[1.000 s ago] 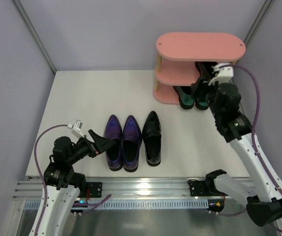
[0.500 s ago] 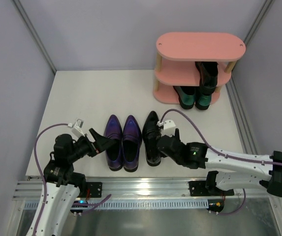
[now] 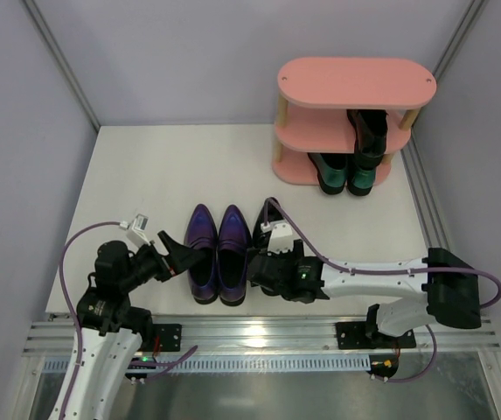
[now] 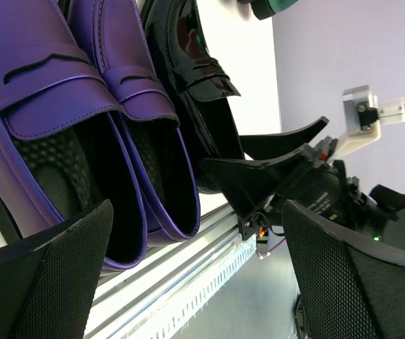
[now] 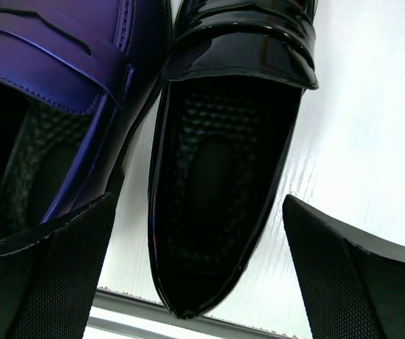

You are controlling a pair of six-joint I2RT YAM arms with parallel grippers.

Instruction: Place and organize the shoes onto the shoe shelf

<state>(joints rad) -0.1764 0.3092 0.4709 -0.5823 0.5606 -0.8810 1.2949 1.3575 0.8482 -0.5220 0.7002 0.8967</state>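
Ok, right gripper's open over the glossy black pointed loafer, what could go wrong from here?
The glossy black pointed loafer appears to touch a metallic purple loafer, so a finger of the open right gripper may snag or shove that one. The open left gripper hovers nearby; the two could collide.

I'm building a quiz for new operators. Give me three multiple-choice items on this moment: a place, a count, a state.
1. Where does the black shoe on the table lie? A right of the purple pair; B left of the purple pair; C on a pink board.
2. How many shoes lie off the shelf? A two; B three; C five.
3. How does the right gripper stand? A shut on a purple shoe; B shut on a post; C open over the black shoe's heel.
Key: A, it lies on the pair's right-arm side; B, two purple and one black; C, its fingers stand wide apart above the heel.
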